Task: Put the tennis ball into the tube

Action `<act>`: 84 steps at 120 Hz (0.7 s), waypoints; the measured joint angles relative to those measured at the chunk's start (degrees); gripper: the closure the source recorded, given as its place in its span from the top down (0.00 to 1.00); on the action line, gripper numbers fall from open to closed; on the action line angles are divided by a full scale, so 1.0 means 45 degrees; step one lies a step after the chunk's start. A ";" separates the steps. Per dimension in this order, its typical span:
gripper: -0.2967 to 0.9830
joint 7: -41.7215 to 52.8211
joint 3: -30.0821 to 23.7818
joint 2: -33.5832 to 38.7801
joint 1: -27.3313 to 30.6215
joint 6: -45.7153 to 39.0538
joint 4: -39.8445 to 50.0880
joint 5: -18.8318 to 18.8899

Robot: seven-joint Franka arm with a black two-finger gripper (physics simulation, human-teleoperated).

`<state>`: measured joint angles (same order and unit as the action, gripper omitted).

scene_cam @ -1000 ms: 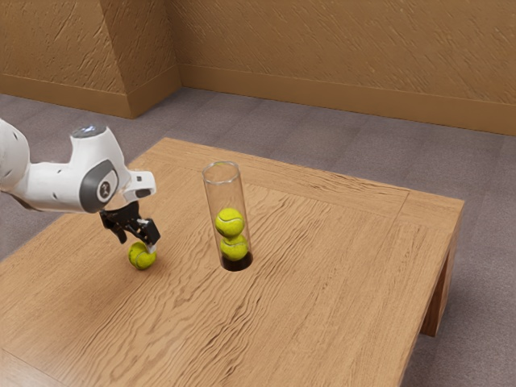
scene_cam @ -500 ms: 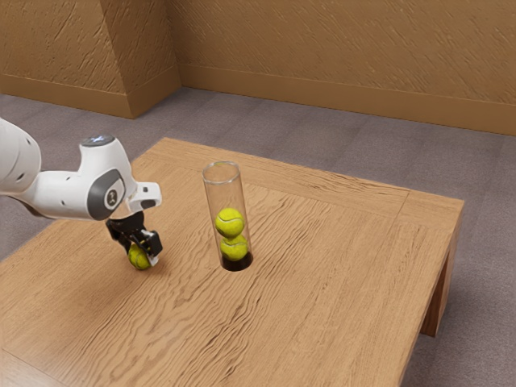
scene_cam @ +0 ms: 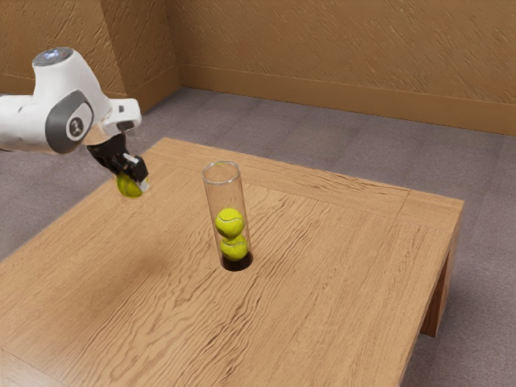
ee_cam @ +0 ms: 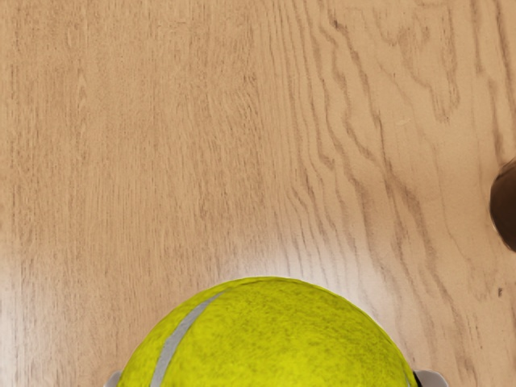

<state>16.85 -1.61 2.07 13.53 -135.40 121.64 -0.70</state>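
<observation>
My gripper (scene_cam: 131, 182) is up in the air above the table, shut on a yellow-green tennis ball (scene_cam: 127, 186). In the wrist view the held ball (ee_cam: 274, 339) looms large, with a fingertip touching it on either side. A clear tube (scene_cam: 222, 189) stands upright on the table, to the exterior view's right of my gripper, and its rim is open at the top. Two balls are stacked inside it, an upper ball (scene_cam: 229, 222) and a lower ball (scene_cam: 234, 247) above the dark base.
The wooden table (scene_cam: 339, 274) lies beneath the arm and the tube. Part of the tube's dark base (ee_cam: 506, 205) appears in the wrist view. Beyond the table are a grey floor (scene_cam: 306, 149) and a brown wall (scene_cam: 339, 48).
My hand came down over the loose ball, closed on it and lifted it off the table, moving up and slightly toward the exterior view's left. The tube and its two balls stayed put.
</observation>
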 joint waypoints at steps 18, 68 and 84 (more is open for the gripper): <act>0.44 -0.0091 -0.0991 0.1053 -0.0226 0.1963 -0.1986 -0.0214; 0.43 -0.0160 -0.2301 -0.1136 -0.0780 0.3969 -0.4666 -0.0526; 0.43 -0.0187 -0.2306 -0.1989 -0.1141 0.4101 -0.5464 -0.0476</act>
<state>16.01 -11.99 -6.88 8.40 -116.95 97.05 -2.85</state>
